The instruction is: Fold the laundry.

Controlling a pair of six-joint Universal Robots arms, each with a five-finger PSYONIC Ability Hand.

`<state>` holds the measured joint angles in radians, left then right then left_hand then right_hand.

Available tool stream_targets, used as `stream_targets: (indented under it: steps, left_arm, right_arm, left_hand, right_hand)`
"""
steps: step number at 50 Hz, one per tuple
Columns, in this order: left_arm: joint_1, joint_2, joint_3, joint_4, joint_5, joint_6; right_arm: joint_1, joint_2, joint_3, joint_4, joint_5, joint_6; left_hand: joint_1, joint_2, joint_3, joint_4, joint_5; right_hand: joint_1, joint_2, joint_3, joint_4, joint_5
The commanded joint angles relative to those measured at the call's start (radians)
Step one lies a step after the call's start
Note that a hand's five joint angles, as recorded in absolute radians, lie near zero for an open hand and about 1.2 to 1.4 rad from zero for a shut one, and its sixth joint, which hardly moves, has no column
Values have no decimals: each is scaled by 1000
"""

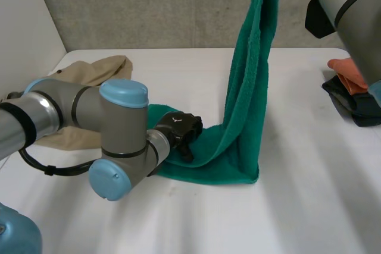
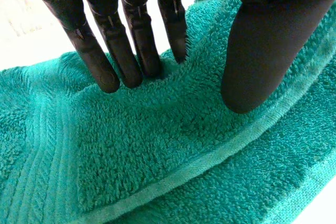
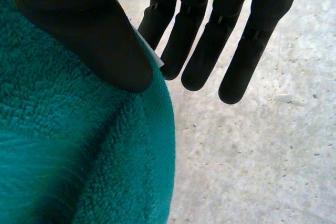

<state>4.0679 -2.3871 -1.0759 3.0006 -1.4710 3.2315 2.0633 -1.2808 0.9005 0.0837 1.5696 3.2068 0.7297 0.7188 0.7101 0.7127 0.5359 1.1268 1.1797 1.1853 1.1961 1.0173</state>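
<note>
— Folded yet?
— Not yet. Green towel [image 1: 247,87] half raised: top end pinched between thumb and fingers of right robot hand [image 3: 79,35], lower end on desk [image 1: 297,206], pressed under straight, released fingers of left robot hand [image 1: 178,129].
— Left to do?
— Probably whole fold. Also beige cloth [image 1: 89,69] and dark pile [image 1: 354,96], lying apart.

White table [image 1: 297,206], grey concrete wall [image 1: 149,10] (speckled)

White table [image 1: 297,206]: flat, matte, plain top. Grey concrete wall [image 1: 149,4]: upright, just behind the table's far edge. White panel [image 1: 24,16]: beside the table's far left corner.
</note>
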Motion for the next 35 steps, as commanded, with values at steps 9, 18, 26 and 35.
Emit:
stream_targets:
  steps: [9,18,26,35]
  left_arm:
    - [-27,26,85,-97,-146,11]
    - [78,167,122,-181,-140,286]
    - [152,25,536,-123,-135,469]
    - [160,-4,1001,130,-172,400]
  right_arm:
    - [-68,-25,67,7,-37,-25]
    - [-91,167,164,65,-97,-488]
    - [-52,342,-39,-167,26,-397]
    - [-69,408,-238,-749,173,-189]
  left_hand:
    - [667,678,686,684,686]
    - [667,678,686,684,686]
    - [667,678,686,684,686]
    - [667,678,686,684,686]
  right_hand:
    - [269,217,211,200,204]
    - [269,217,211,200,204]
    - [269,217,211,200,204]
    - [269,217,211,200,204]
